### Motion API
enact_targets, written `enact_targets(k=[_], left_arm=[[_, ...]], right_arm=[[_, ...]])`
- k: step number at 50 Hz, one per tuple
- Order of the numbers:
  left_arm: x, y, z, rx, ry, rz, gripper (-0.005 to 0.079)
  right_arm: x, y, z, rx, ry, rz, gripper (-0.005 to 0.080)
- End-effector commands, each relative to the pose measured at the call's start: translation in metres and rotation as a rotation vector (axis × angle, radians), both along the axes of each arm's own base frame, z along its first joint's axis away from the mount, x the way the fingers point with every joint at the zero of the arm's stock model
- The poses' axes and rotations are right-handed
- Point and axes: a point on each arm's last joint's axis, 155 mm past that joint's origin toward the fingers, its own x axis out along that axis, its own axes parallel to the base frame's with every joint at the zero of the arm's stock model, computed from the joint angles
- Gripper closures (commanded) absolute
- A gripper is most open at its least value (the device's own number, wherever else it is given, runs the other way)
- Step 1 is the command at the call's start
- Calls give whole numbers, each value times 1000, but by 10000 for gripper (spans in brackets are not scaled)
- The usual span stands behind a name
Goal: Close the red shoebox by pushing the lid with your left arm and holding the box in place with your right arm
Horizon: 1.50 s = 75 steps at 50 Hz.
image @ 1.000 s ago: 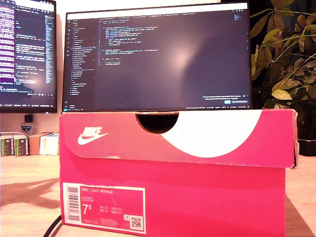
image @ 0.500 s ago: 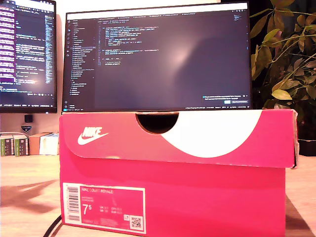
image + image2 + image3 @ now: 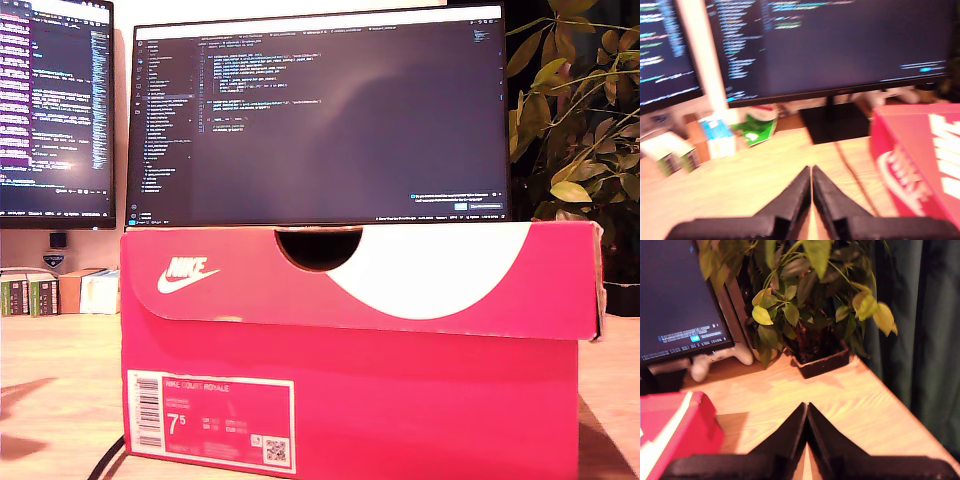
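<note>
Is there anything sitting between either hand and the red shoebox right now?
Only a cable. My first hand, shut, has only a cable on the wooden desk between it and the shoebox. My second hand, also shut, has only bare desk beside the box corner.

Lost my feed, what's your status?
First hand shut, empty; second hand likewise. Red Nike shoebox lid down. Neither hand touching it.

"NIKE COURT ROYALE", "7.5" on shoebox (image 3: 350, 400) label (image 3: 210, 421)
</note>
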Motion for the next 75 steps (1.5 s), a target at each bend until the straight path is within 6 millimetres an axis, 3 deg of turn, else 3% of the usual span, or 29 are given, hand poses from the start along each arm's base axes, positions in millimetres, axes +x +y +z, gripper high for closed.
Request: enact_targets(k=[1,10,22,42,63,75], left_arm=[[3,2,-4,-15,-7,17,762],[10,18,-7,-8,-34,106,762],[14,22,-22,5,-23,134,762],[16,23,-44,8,-33,137,762],[4,25,-68,-7,-44,140,762],[-3,29,-72,-8,-52,150,762]], right_arm=[[2,0,-15,17,34,-4,763],[3,0,-10,-21,22,7,763],[5,1,-5,-81,14,24,763],[16,6,-33,-125,36,62,763],[28,7,-72,-113,26,58,763],[29,7,-92,-111,44,59,763]])
